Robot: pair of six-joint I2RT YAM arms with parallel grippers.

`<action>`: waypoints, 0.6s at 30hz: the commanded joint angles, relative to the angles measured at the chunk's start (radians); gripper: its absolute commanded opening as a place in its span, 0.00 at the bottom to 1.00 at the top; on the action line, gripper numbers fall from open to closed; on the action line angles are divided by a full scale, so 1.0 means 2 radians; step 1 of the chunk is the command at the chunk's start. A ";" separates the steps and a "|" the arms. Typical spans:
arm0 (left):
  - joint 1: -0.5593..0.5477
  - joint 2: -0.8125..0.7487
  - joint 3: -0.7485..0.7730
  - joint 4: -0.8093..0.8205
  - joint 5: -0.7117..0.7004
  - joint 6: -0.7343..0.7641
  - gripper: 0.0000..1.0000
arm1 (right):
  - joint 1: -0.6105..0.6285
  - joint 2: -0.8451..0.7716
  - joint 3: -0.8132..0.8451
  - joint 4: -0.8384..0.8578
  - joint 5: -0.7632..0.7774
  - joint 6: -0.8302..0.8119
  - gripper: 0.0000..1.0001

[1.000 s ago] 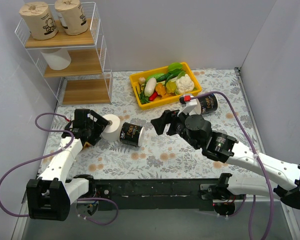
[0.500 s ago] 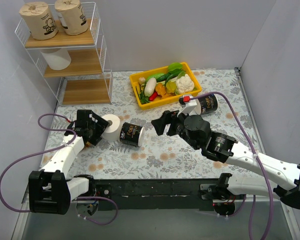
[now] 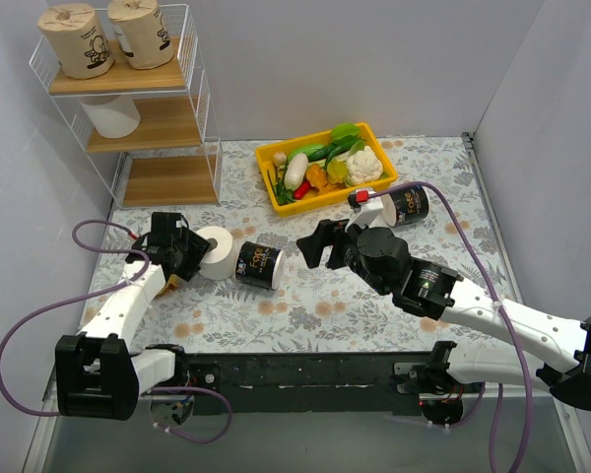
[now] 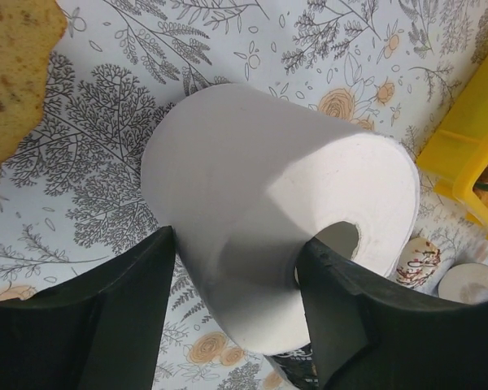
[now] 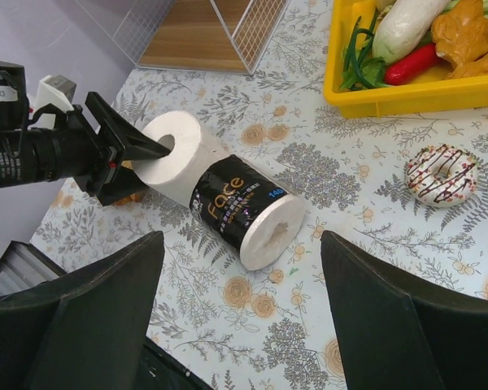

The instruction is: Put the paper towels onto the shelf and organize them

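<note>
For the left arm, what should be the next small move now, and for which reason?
Probably lift the white roll with the left gripper. In the left wrist view one finger is already in the hole and the other outside the roll, which stands on end. The black roll lies right against it, so lift slowly.

Yellow bin (image 3: 276,156) — vegetables; doughnut (image 5: 442,174) beside it

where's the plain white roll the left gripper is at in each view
Top external: white roll stands on end left of centre, at the left gripper.
Left wrist: white roll fills the middle, one finger in its hole.
Right wrist: white roll upper left of centre.
Shared landmark: black-wrapped roll touching it; the left wrist view shows only a dark sliver.
</note>
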 commanded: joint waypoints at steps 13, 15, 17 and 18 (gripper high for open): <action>-0.001 -0.041 0.251 -0.126 -0.160 -0.007 0.39 | 0.001 -0.052 -0.015 -0.003 0.007 0.004 0.85; 0.000 -0.016 0.282 -0.131 -0.186 -0.008 0.39 | 0.001 -0.057 -0.016 -0.008 0.008 0.004 0.85; 0.005 0.001 0.331 -0.135 -0.188 -0.011 0.39 | 0.001 -0.066 -0.016 -0.015 0.010 0.004 0.85; 0.006 0.019 0.348 -0.134 -0.185 -0.012 0.39 | 0.001 -0.068 -0.018 -0.016 0.010 0.004 0.85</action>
